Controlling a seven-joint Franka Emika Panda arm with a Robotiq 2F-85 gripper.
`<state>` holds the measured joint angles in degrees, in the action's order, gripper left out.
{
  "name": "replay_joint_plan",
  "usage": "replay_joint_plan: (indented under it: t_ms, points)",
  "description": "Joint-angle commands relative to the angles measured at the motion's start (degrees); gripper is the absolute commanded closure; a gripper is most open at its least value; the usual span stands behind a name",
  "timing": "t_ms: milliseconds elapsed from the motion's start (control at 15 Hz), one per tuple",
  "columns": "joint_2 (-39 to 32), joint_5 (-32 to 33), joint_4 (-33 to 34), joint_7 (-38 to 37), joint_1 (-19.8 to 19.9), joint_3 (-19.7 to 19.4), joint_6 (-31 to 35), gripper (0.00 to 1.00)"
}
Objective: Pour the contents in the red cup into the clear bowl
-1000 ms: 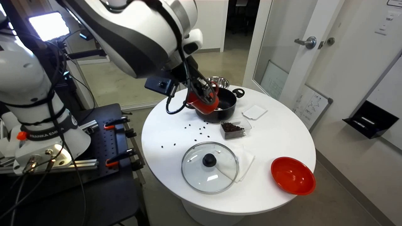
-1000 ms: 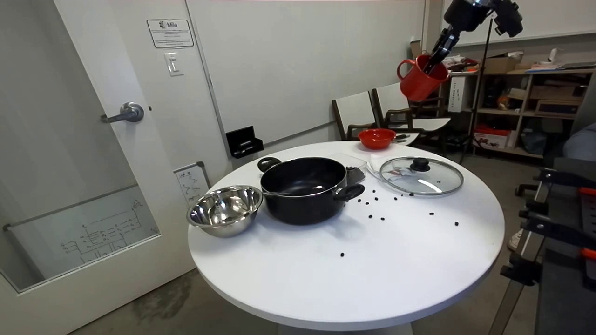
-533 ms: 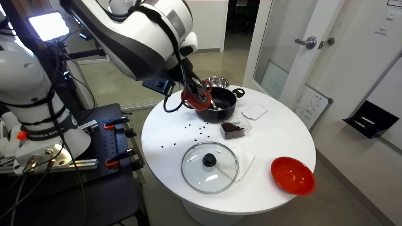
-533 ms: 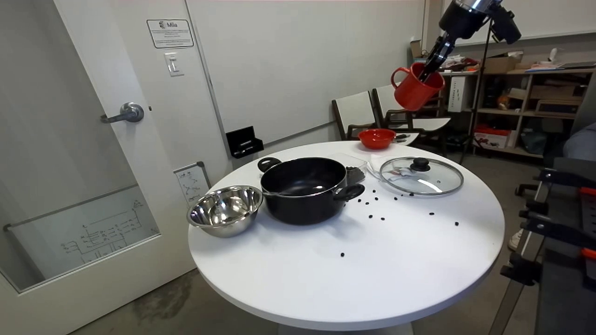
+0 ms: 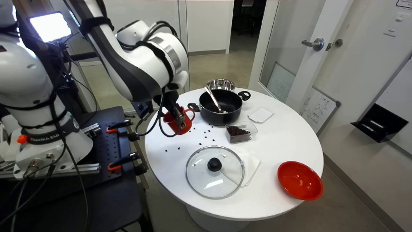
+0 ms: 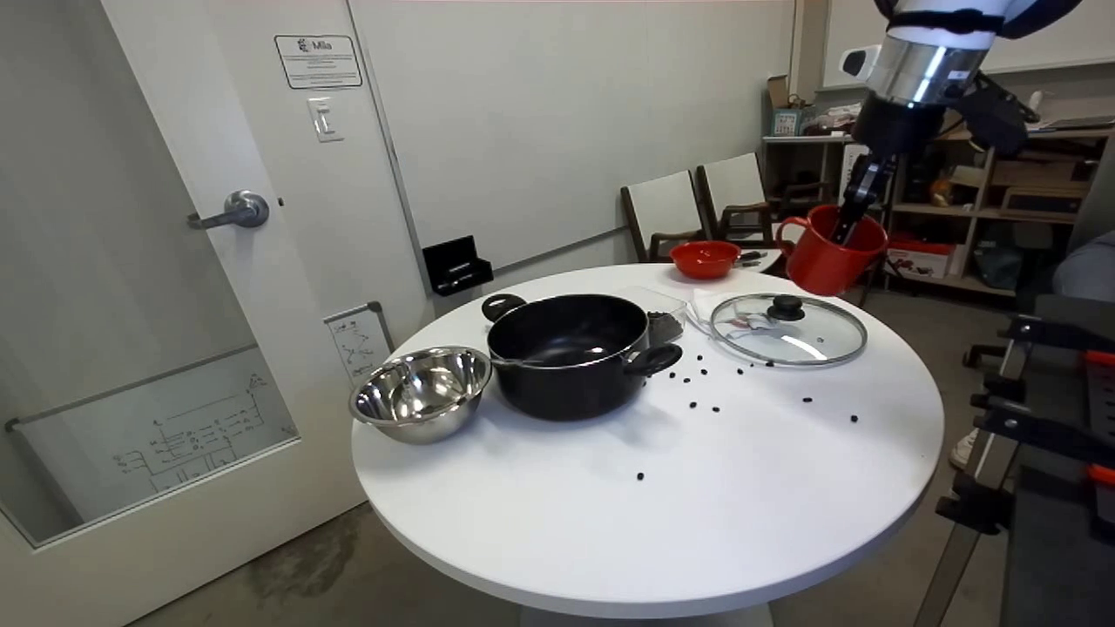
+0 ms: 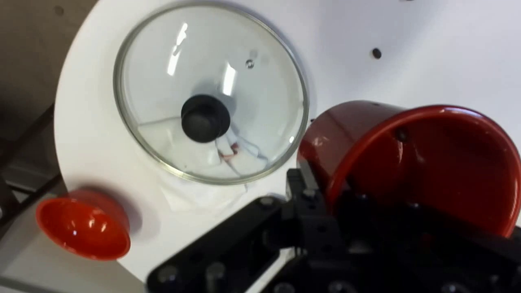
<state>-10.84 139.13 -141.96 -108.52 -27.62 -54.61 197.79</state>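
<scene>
The red cup (image 5: 186, 129) is held in the air above the near-robot side of the table, and it also shows in an exterior view (image 6: 823, 261). It is tilted, its mouth turned up towards my gripper. My gripper (image 6: 845, 228) is shut on the cup's wall, one finger inside and one outside. In the wrist view the cup's dark red inside (image 7: 452, 158) shows one dark spot, perhaps a bean; its lower part is hidden by the finger. The clear bowl (image 5: 253, 127) (image 6: 671, 305), a see-through boxy dish holding dark beans, stands beside the pot; it is partly hidden behind the pot elsewhere.
A black pot (image 5: 222, 117) with a spoon (image 5: 212, 98) inside stands beside a steel bowl (image 6: 418, 427). A glass lid (image 7: 203, 118) lies over a white cloth (image 5: 252, 170). A red bowl (image 5: 300, 180) is at the table edge. A white tray (image 5: 261, 115) and several loose beans lie around.
My gripper and the red cup have moved away from the pot towards the robot's base and lower. The spoon in the pot has come into view. Objects on the table have not moved.
</scene>
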Motion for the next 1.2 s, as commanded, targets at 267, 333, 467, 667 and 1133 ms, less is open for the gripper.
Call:
replay_joint_plan:
  t_ms: [267, 333, 467, 667, 1133]
  points:
    - [-5.23, 2.38, -8.20, -9.27, 15.77, 24.41, 0.59, 0.98]
    - [-5.84, 0.96, -9.50, -7.76, 20.20, 29.40, 0.49, 0.98]
    - [-7.65, 0.87, -9.21, -8.53, 28.71, 39.03, 0.53, 0.98]
    - [-7.48, 5.40, -6.09, -13.51, 27.23, 38.16, 1.15, 0.98]
    - [-8.34, 11.54, -0.70, -20.42, 23.69, 38.16, 0.83, 0.98]
